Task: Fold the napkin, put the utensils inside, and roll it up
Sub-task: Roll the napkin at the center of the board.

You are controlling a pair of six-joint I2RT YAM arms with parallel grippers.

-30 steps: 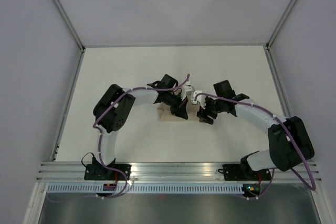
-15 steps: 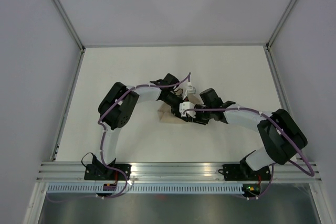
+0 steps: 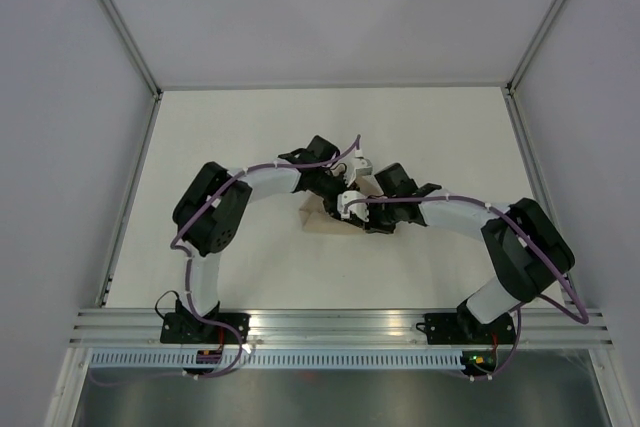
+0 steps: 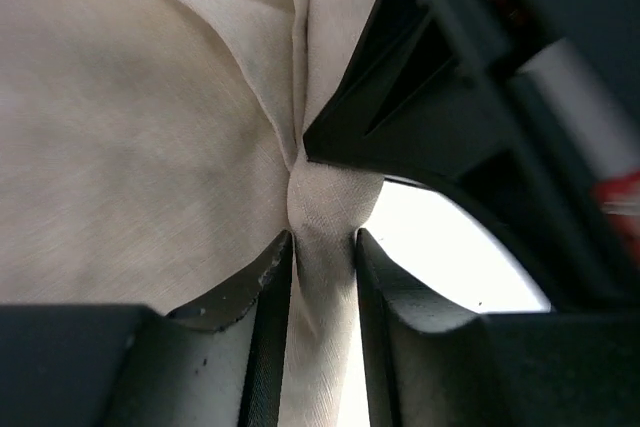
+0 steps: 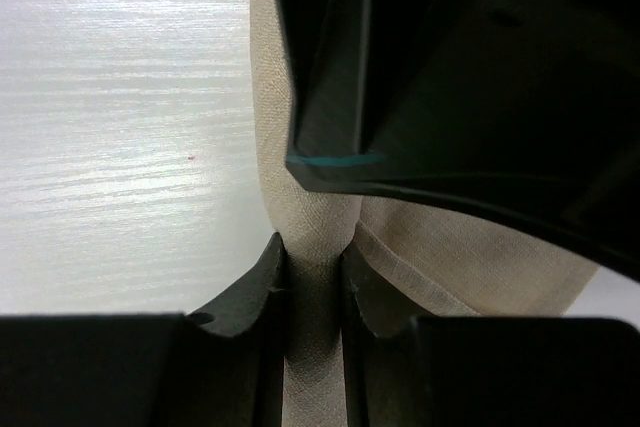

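The left pincer (image 4: 322, 247) is letting go of a bunched fold of the napkin (image 3: 317, 218). The right pincer (image 5: 313, 252) is gripping a narrow pleat of the same cloth. Both pincers are sitting just beside each other near the middle of the desk (image 3: 230, 137), where the napkin is lying crumpled beneath them.

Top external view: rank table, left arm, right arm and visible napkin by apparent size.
1. table
2-3. left arm and right arm: they look about alike, so no ranking.
4. napkin: only a small patch shows beneath the arms.
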